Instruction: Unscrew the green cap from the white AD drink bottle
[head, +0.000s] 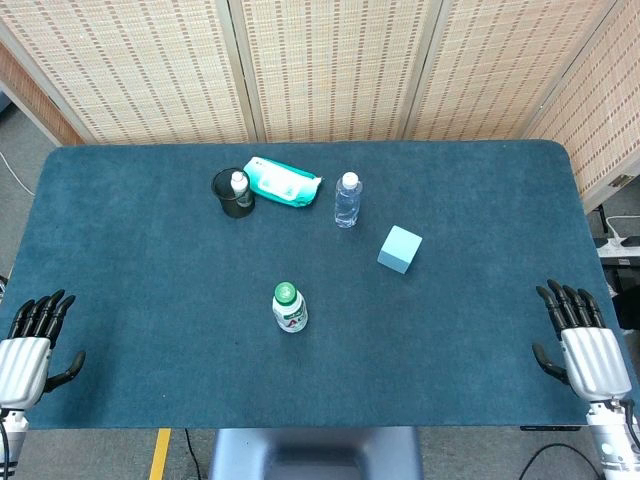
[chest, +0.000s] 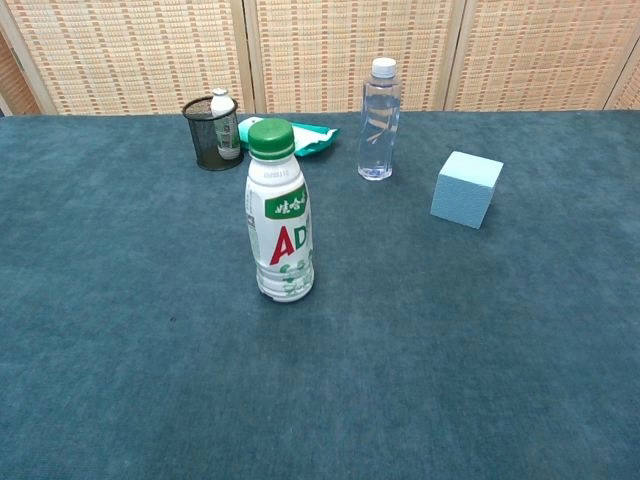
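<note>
You look down on a dark blue-green table (head: 130, 260) with a woven screen behind it. Your left hand (head: 35, 345) rests at the lower left edge of the frame and your right hand (head: 585, 345) at the lower right edge, both flat with fingers extended and slightly apart, holding nothing. Neither hand appears in the chest view.

The white AD drink bottle (head: 290, 309) stands upright just below the centre of the overhead picture, well apart from both hands. In the chest view it stands left of centre and closest to the camera, its green cap (chest: 271, 138) on top and apparently fully seated, so the unscrewing has not begun.

Further back, in the upper middle of the frame, sit a black mesh cup (head: 233, 194) with a small white bottle (head: 240, 184) inside, a teal packet of wipes (head: 283, 183) just beside the cup, a clear water bottle (head: 347, 200) standing upright, and a pale blue cube (head: 399, 248) to the right.

The likely risks come from the bottle standing free and narrow. If one hand reaches in and nudges it before the grip closes, it could tip and roll. If you twist the cap without the other hand holding the body firmly, the whole bottle may spin with it. Squeezing the soft body too hard as the cap loosens could push drink out
</note>
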